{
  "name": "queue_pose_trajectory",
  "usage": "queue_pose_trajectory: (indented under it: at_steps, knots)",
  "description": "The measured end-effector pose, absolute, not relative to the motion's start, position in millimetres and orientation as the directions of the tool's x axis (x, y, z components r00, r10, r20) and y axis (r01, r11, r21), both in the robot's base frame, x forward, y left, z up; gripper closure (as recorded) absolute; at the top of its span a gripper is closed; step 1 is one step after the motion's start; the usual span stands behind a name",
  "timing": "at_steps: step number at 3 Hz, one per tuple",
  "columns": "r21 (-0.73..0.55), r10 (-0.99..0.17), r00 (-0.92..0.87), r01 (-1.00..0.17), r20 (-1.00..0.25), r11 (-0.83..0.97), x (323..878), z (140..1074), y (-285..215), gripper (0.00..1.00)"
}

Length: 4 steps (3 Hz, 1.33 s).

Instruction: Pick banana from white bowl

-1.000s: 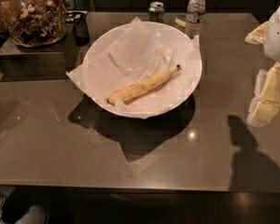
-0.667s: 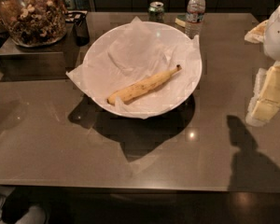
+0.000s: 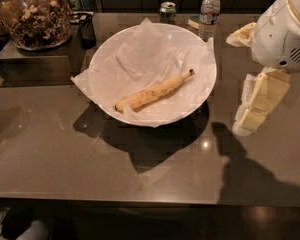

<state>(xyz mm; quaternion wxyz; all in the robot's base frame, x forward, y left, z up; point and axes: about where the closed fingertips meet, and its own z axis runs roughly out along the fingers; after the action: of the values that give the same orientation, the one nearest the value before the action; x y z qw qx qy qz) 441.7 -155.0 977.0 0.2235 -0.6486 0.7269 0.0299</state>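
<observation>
1. The glass jar of nuts (image 3: 32,16) stands left of the white bowl (image 3: 195,101) and behind it, apart from it.
2. The banana (image 3: 155,91) lies inside the white bowl on the crinkled paper, with its stem toward the right rim. It has not moved.
3. The gripper (image 3: 262,101) hangs right of the bowl, outside it, and has shifted a little closer. It has no hold of the banana, and it is fully open. I judge that the approach is only beginning.

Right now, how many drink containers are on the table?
2: a green can and a plastic water bottle, both behind the white bowl. Others may hide behind the nut jar. The end effector hangs right of the bowl.
</observation>
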Motion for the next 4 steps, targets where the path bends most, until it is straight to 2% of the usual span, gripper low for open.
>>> queue_pose_trajectory:
  at_steps: [1, 2, 3, 4]
  knots:
    - [-0.277, -0.912, 0.029, -0.956, -0.409, 0.094, 441, 982, -120, 0.0]
    - [-0.279, -0.911, 0.032, -0.956, -0.411, 0.092, 441, 983, -118, 0.0]
    - [-0.299, -0.905, 0.053, -0.951, -0.422, 0.084, 451, 992, -111, 0.0]
    - [-0.306, -0.884, 0.15, -0.952, -0.442, -0.009, 479, 997, -74, 0.0]
